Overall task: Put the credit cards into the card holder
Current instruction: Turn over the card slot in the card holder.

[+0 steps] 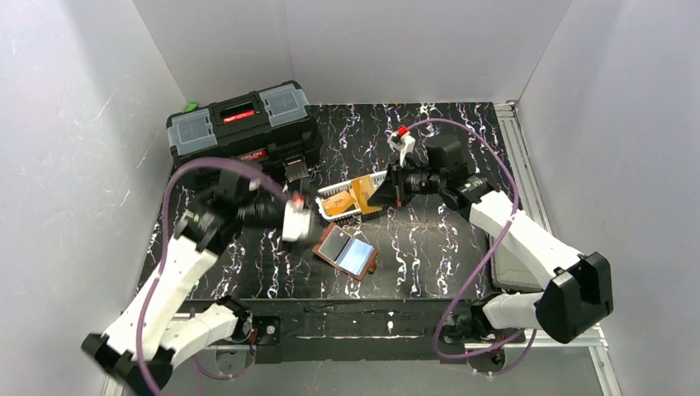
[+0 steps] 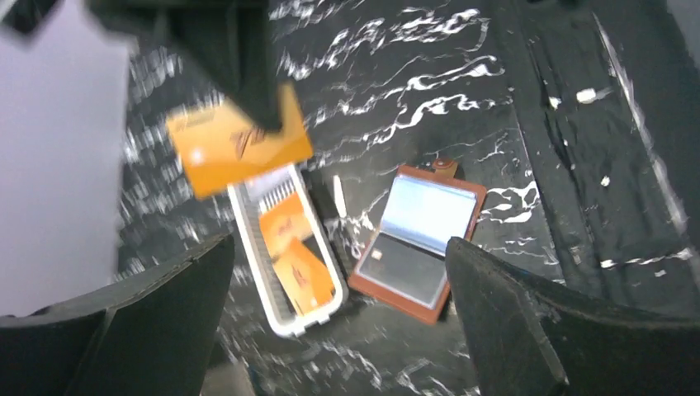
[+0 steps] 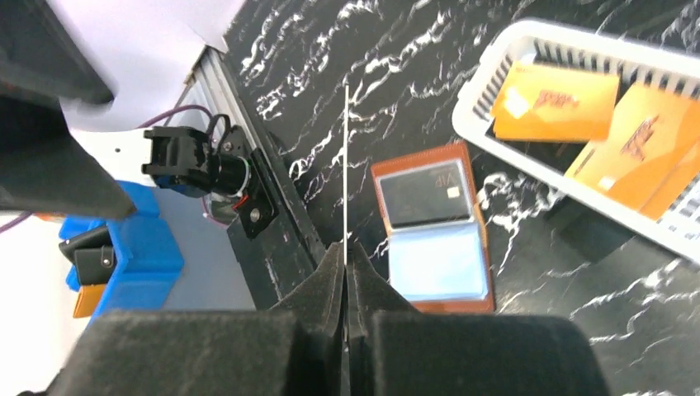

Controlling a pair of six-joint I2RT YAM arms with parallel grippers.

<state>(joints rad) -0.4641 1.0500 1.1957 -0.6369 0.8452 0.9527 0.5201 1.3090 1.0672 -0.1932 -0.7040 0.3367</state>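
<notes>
Card holder [image 1: 347, 252] [image 2: 417, 243] [image 3: 433, 235]: open and flat on the desk [image 1: 429, 239], about mid-width. It is close to the near edge. Brown leather rim, two clear sleeves face up. One sleeve carries a dark card [image 3: 425, 194]; the other reads pale and glossy (contents not discernible). Snap tab [image 2: 444, 165] sticks out from one edge.

Left gripper [image 1: 299, 224] [image 2: 338, 247]: just left of the card holder and slightly farther back, raised over the desk. Fingers [image 2: 165, 305] are spread wide with nothing between them.

White slotted basket [image 1: 340, 213] [image 2: 252, 247] [image 3: 483, 70]: just beyond the card holder, with a narrow strip of desk showing between the two. Inside lie orange credit cards [image 1: 337, 200] [image 2: 301, 272] [image 3: 557, 103], at least two, overlapping.

Right gripper [image 1: 378, 193] [image 3: 345, 247]: its arm enters from the right side and sits over the right end of the basket. Fingers are pressed together on a single orange card [image 1: 360, 195] [image 2: 239, 144] [image 3: 345, 165]. From its own wrist camera that card shows edge-on, as a thin pale line. In the left wrist view it looks lifted above the basket (blurred, so height uncertain).

Black toolbox [image 1: 243, 128]: far left of the desk against the back wall, lid closed, red label on top.
</notes>
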